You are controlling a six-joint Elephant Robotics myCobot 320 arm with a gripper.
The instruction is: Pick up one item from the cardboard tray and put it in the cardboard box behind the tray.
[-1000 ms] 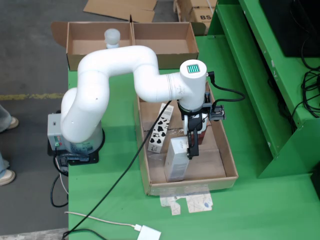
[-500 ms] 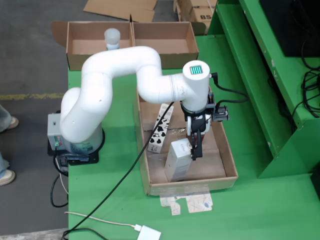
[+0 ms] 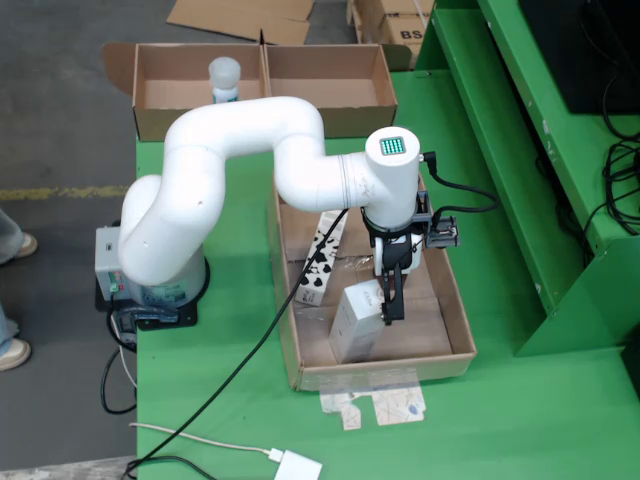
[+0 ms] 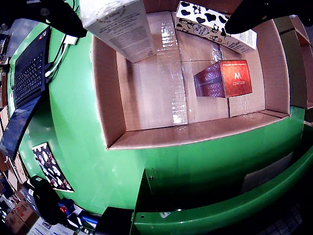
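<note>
A cardboard tray (image 3: 455,320) lies on the green table. In it are a pale grey-white carton (image 3: 356,322), a cow-patterned carton (image 3: 322,255) and, in the wrist view, a red box (image 4: 230,78). My gripper (image 3: 392,300) points down into the tray, its dark fingers (image 3: 396,285) just right of the pale carton's top. In the wrist view the two fingertips (image 4: 54,14) show far apart at the top corners, with the pale carton (image 4: 120,27) and the cow carton (image 4: 210,24) between them; the gripper (image 4: 156,10) is open. The cardboard box (image 3: 300,115) stands behind the tray.
The box behind has two compartments; a clear bottle (image 3: 225,78) stands in the left one. A white cable (image 3: 240,370) crosses the table to a white adapter (image 3: 298,466). Paper scrap (image 3: 375,405) lies before the tray. A green shelf frame (image 3: 520,170) rises at right. A laptop (image 4: 29,73) sits left in the wrist view.
</note>
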